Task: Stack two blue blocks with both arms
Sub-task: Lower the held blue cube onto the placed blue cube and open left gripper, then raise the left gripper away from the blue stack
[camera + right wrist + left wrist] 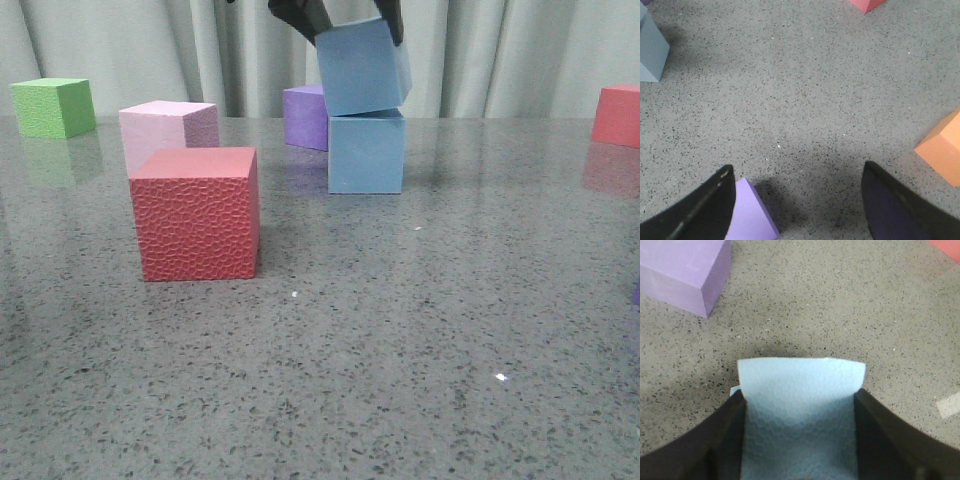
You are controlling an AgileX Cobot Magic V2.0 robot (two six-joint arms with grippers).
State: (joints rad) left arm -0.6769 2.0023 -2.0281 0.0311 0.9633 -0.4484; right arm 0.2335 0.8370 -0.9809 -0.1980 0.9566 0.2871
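left gripper (pixel 800 440): clamped on the top block, both black fingers (pixel 705 440) pressed against its sides; in the front view you see only the tips at the block's upper corners.
top block (pixel 362 66): in your left gripper, tilted, its lower edge at or just above the bottom block's top face; I can't tell if they touch.
bottom block (pixel 366 152): flat on the table (pixel 400 350), straight under the held one, well back from the front edge.
key relation: target is directly below the gripper, so the move is down, not sideways. The held block is rotated and shifted slightly left against the lower one, so the faces don't line up.
long axis: none to use, both are cubes; only tilt and yaw matter.
nearer arm: left, it is already over the stack.
right gripper (pixel 797 205): spread wide, nothing between the fingers, hanging over bare table; a purple cube's corner (pixel 752 212) shows next to one finger.
right arm vs stack: well apart; the stack (pixel 651 50) sits far off in its view.
neighbours: purple cube (pixel 305 116) just behind and left of the bottom block, pink cube (pixel 170 128) and red cube (pixel 196 212) further left, clear of the drop.
judgement: level the block and square it before you let go; released tilted, it likely slides off.
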